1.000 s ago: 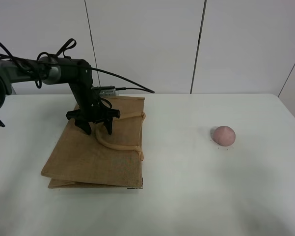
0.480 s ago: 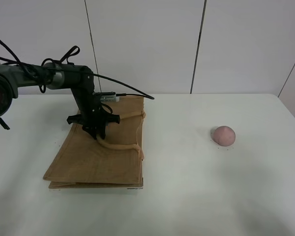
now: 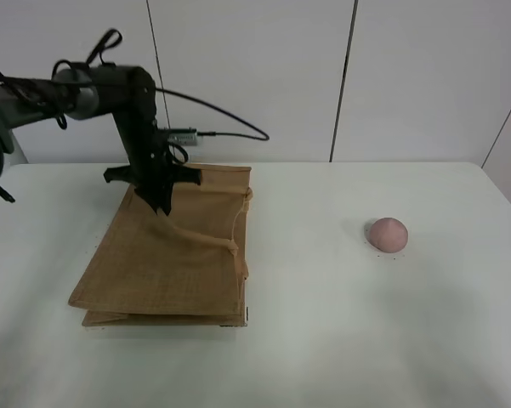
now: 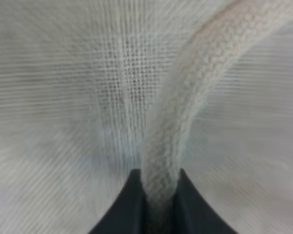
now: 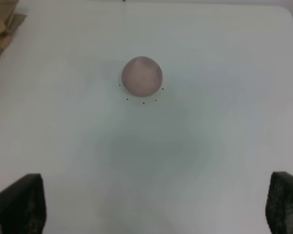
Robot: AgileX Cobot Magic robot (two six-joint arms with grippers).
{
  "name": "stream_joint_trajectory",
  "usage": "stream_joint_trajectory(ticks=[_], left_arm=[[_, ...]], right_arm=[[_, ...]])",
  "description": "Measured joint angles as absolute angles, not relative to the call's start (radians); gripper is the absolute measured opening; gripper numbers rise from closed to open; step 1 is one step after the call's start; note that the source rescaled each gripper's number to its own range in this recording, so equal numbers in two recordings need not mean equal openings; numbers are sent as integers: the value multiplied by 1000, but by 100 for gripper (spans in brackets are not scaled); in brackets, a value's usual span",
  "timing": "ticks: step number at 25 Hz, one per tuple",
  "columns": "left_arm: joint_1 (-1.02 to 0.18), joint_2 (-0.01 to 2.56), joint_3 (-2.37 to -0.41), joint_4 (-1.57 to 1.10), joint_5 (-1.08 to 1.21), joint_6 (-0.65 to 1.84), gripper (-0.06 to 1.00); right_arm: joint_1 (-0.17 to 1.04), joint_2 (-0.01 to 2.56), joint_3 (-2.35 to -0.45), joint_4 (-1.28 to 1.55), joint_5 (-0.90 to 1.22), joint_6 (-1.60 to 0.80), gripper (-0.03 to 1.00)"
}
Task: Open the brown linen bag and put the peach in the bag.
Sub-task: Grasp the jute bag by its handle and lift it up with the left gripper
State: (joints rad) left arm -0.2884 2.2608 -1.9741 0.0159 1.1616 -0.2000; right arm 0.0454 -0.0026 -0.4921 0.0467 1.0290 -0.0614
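The brown linen bag [image 3: 166, 263] lies flat on the white table at the left. My left gripper [image 3: 161, 204] is shut on one light-tan loop handle [image 3: 206, 240] and holds it raised above the bag, so the handle is taut. The left wrist view shows the braided handle [image 4: 185, 97] pinched between the dark fingertips [image 4: 131, 204] over coarse weave [image 4: 63, 97]. The dusty-pink peach [image 3: 388, 233] sits alone on the table at the right. In the right wrist view the peach [image 5: 142, 75] lies ahead of my open, empty right gripper [image 5: 152, 204], well apart from it.
The white table [image 3: 323, 340] spans the whole view, with a white panelled wall behind. A black cable runs from the left arm over the bag's far edge. A corner of the bag [image 5: 2, 22] shows in the right wrist view.
My left gripper went from open over the handle to shut on it, then rose, pulling the handle and the bag's upper layer up. The peach has not moved.
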Motion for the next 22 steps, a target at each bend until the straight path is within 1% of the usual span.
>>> stream_joint_trajectory(ticks=[3, 6, 15, 22], left_arm=[[-288, 2222, -2110, 15, 1168, -166, 1], [-288, 2157, -2173, 0, 1170, -166, 0], [-288, 1936, -2186, 0, 1173, -149, 0], [-288, 1850, -2186, 0, 1173, -147, 0]], right_arm=[[45, -3, -492, 47, 1029, -61, 100], [45, -3, -492, 47, 1029, -61, 100], [45, -3, -492, 47, 1029, -61, 100], [45, -3, -492, 44, 1029, -61, 100]])
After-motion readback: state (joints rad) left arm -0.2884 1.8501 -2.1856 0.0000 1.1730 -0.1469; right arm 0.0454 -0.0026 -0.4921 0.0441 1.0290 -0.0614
